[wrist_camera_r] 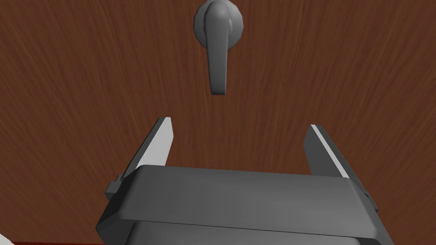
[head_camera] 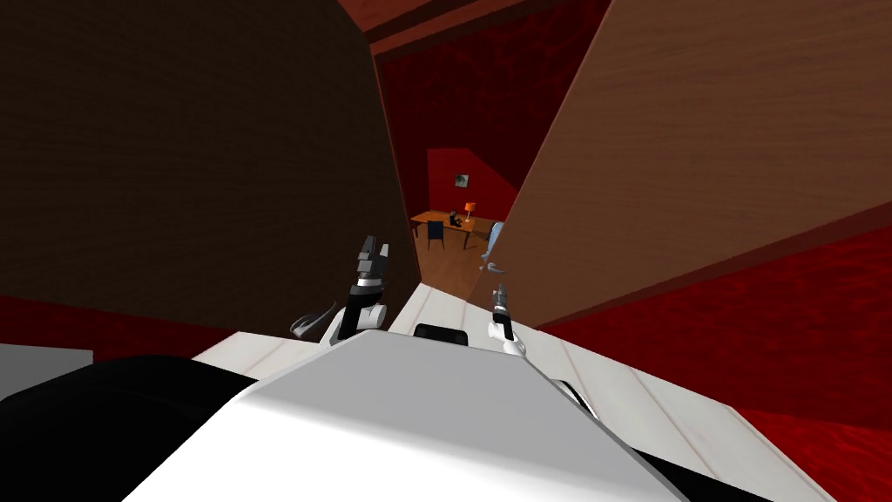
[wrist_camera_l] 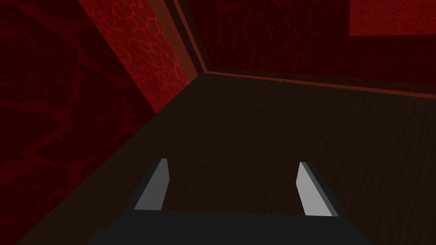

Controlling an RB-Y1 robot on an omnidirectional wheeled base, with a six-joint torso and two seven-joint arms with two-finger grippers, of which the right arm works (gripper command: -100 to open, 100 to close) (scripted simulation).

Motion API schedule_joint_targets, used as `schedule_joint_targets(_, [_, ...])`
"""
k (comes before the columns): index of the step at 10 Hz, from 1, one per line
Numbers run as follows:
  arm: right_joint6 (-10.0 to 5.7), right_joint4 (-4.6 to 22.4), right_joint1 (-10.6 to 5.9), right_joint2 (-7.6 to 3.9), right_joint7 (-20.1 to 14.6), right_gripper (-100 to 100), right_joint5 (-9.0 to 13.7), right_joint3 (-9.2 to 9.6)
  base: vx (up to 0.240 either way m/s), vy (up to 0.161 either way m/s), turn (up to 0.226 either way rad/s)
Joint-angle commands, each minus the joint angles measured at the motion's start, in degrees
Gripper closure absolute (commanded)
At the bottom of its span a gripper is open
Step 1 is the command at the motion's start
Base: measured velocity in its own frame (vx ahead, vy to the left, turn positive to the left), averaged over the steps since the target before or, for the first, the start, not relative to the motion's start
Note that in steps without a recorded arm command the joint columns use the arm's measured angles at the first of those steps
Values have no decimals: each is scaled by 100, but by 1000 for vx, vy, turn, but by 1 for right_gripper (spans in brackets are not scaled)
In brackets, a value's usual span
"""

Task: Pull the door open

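The brown wooden door [head_camera: 697, 157] stands partly open to my right, its edge toward me. A grey lever handle [wrist_camera_r: 218, 51] is mounted on its face, the lever pointing toward my right gripper [wrist_camera_r: 240, 124]. That gripper is open and faces the door panel [wrist_camera_r: 85, 106] from close up; the lever's tip lies a little beyond the fingertips, not between them. In the head view the right gripper [head_camera: 499, 296] sits just below the handle [head_camera: 493, 253] at the door's edge. My left gripper [head_camera: 373, 253] is raised near the gap, and the left gripper [wrist_camera_l: 232, 162] is open and holds nothing.
A large dark brown panel [head_camera: 192, 148] fills the left side. Through the gap I see a room with a wooden table [head_camera: 453, 228], a dark chair [head_camera: 435, 232] and an orange lamp [head_camera: 469, 209]. Red wall [head_camera: 784, 314] runs right of the door. Pale floor planks [head_camera: 435, 305] lie under me.
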State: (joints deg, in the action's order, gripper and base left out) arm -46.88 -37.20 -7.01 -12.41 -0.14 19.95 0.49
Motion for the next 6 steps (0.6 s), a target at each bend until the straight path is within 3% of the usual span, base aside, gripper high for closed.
schedule_joint_targets(1, [-40,177,-63,-21,21,-100,28,3,91,-36,35])
schedule_joint_targets(4, [-134,541,-201,-52,56,-100,79,7,78,-33,33])
schedule_joint_targets(5, [-113,479,-183,-46,55,-100,71,5,29,-17,8])
schedule_joint_targets(6, [-168,527,-119,-147,-45,-100,98,-27,118,28,112])
